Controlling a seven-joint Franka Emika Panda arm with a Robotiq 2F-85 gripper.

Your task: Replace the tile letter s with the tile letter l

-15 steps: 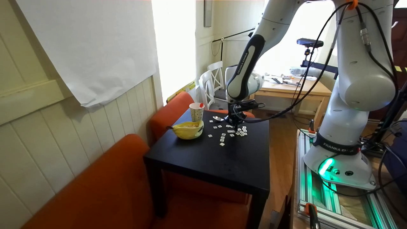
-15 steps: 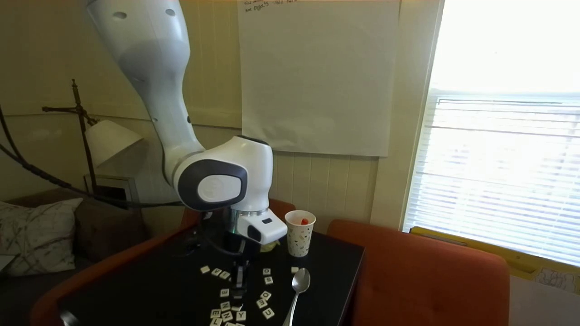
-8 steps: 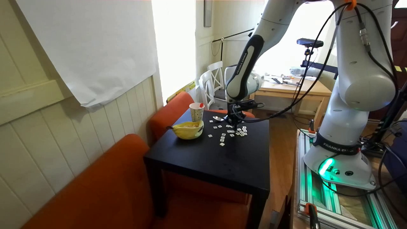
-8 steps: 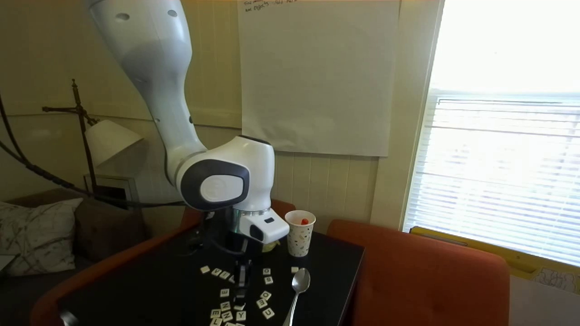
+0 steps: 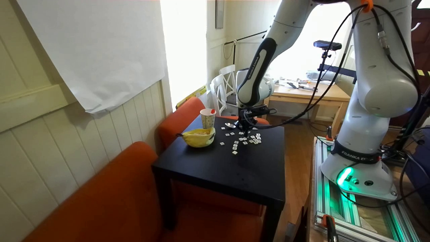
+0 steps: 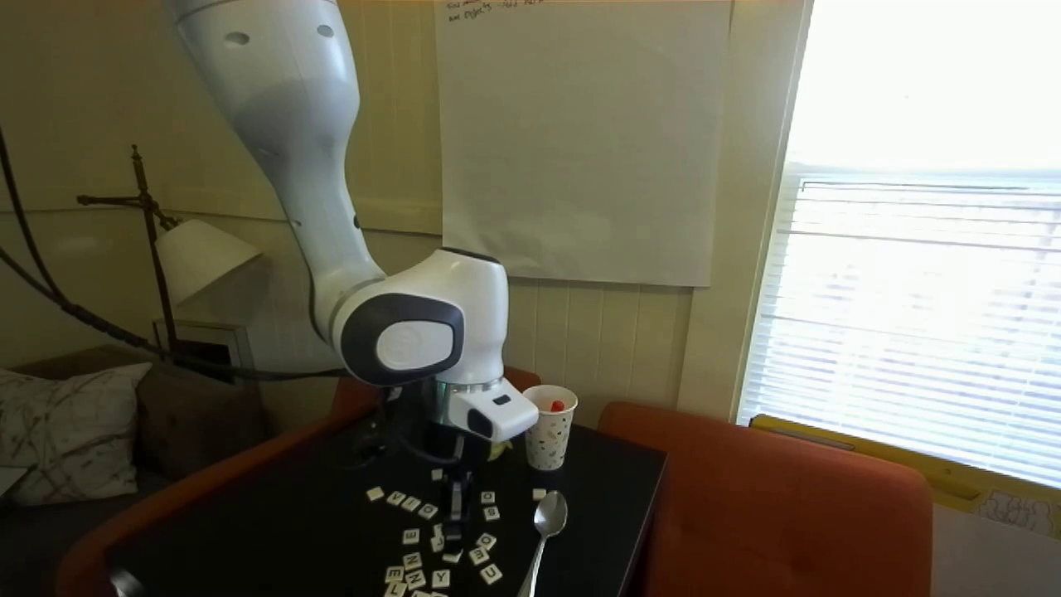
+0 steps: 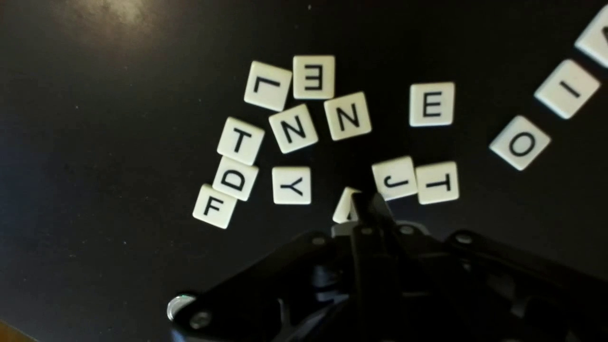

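The L tile [image 7: 268, 86], cream with its black letter turned askew, lay flat just beside an E tile [image 7: 314, 77]; in an exterior view the S tile [image 6: 491, 514] lay just beside an O tile [image 6: 487, 497]. My gripper [image 7: 373, 204] was clenched, partly hiding another tile [image 7: 343, 207]. The black table [image 5: 215, 168] stood near orange seats [image 6: 763, 514] and a bright window [image 6: 903, 315].

Speckled cup [image 6: 548, 439], spoon [image 6: 549, 517], yellow bowl [image 5: 197, 140]
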